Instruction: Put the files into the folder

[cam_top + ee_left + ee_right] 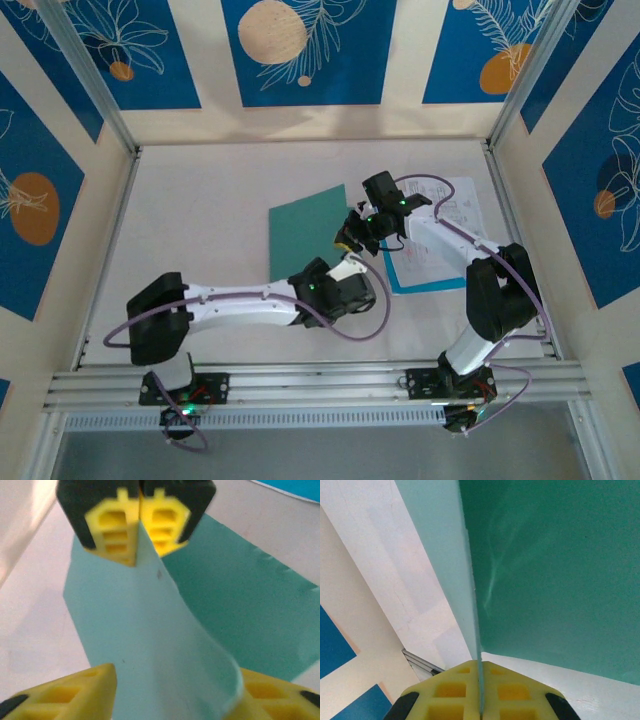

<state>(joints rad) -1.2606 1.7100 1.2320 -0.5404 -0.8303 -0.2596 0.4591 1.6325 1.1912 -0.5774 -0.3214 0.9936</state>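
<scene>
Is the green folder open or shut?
Partly open. The folder has its top cover pinched and lifted off the bottom half by the right pincer.

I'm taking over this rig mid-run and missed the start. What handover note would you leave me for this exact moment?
The right gripper is shut on the edge of the folder cover, holding it raised.
The left gripper is open, its fingers either side of the lifted cover.
The files lie on the table right of the folder, with the light-blue sheet peeking out at the near edge.
Done: cover lifted.
Left: open it fully, slide the files in, close it.
</scene>
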